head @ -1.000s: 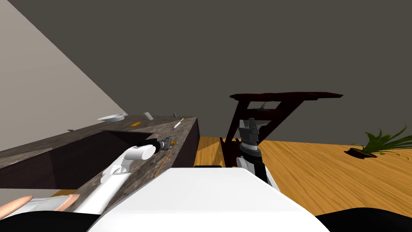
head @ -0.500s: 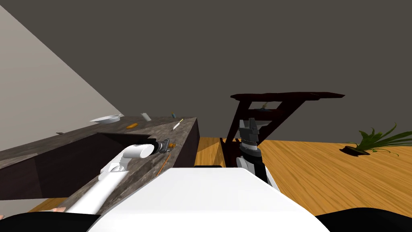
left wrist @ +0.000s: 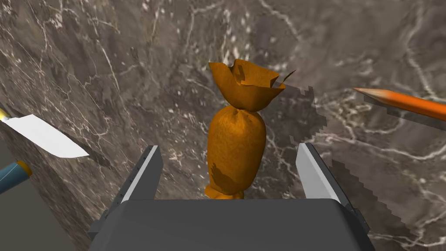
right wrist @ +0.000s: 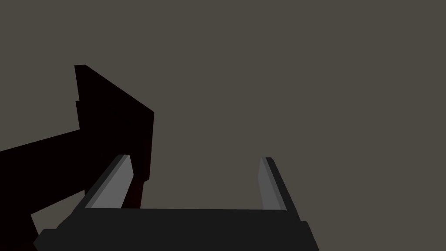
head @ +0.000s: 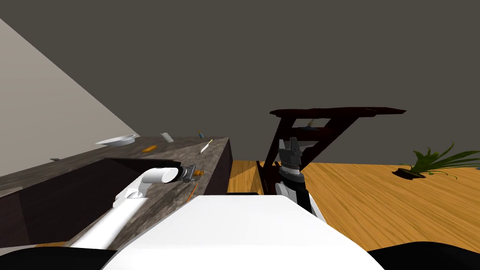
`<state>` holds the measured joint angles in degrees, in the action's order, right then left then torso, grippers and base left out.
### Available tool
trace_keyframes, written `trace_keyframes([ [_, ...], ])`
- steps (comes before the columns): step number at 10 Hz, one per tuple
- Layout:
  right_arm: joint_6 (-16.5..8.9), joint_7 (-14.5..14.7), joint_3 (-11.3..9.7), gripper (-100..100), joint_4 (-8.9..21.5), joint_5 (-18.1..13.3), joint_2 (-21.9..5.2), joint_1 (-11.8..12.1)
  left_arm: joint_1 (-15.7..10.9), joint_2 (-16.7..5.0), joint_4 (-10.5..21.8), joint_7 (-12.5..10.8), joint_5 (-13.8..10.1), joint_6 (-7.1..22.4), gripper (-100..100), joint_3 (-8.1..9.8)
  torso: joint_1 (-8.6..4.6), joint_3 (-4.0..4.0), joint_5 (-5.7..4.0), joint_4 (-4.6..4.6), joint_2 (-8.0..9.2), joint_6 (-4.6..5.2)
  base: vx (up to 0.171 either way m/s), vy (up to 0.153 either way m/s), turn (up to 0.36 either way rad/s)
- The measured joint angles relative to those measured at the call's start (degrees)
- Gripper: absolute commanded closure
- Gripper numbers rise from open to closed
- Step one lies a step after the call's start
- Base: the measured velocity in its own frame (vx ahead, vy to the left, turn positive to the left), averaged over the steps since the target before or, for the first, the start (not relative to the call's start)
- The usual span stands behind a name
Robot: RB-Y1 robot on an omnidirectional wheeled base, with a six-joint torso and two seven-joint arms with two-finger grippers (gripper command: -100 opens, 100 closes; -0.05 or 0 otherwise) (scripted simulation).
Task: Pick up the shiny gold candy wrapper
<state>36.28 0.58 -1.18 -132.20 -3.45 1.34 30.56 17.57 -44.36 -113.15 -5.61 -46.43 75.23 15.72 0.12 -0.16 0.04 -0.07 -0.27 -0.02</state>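
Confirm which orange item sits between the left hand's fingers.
The twist-ended candy wrapper, inside the open left hand but untouched; the orange pencil lies outside it.

Dark grey wall (head: 281,56), pale side wall (head: 28,103), wooden floor (head: 375,197), marbled counter (head: 178,151), dark shelf (head: 337,111), plant (head: 436,159)

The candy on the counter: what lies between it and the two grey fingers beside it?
Only bare marbled counter; in the left wrist view the open fingers flank the candy without touching.
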Motion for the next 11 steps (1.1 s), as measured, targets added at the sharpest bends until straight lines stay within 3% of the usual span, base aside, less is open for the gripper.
trace_keyframes([
  [1,0.0,0.0,0.0,0,0.0,0.0,0.0,0.0,0.0,0.0,0.0,-0.1,0.0,0.2,0,-0.01,-0.08,0.05,-0.01,0.02,0.10,0.00,0.005,0.004,0.000],
  [2,0.0,0.0,0.0,0,0.0,0.0,0.0,0.0,0.0,0.0,0.0,-0.1,0.0,0.2,-100,0.00,-0.14,0.11,-0.03,0.04,0.19,0.00,0.003,0.003,-0.068],
  [5,0.0,0.0,0.0,0,0.0,0.0,0.0,0.0,-0.7,1.3,3.5,1.0,1.5,-2.3,-100,-1.39,-0.15,0.14,-0.03,0.05,0.24,0.00,0.001,0.004,-0.034],
  [6,0.0,0.0,0.0,0,0.0,0.0,0.0,0.0,-0.8,1.4,3.7,1.1,1.6,-2.6,100,-1.45,-0.16,0.14,-0.04,0.06,0.25,-0.01,0.000,0.000,0.000],
  [10,0.0,0.0,0.0,0,0.0,0.0,0.0,0.0,-0.8,1.4,3.6,1.1,1.6,-2.6,100,-1.44,-0.16,0.12,-0.03,0.04,0.22,0.00,0.000,0.000,0.000],
  [11,0.0,0.0,0.0,0,0.0,0.0,0.0,0.0,-0.8,1.4,3.7,1.1,1.6,-2.6,0,-1.45,-0.17,0.13,-0.04,0.05,0.23,0.00,0.000,0.000,0.000],
])
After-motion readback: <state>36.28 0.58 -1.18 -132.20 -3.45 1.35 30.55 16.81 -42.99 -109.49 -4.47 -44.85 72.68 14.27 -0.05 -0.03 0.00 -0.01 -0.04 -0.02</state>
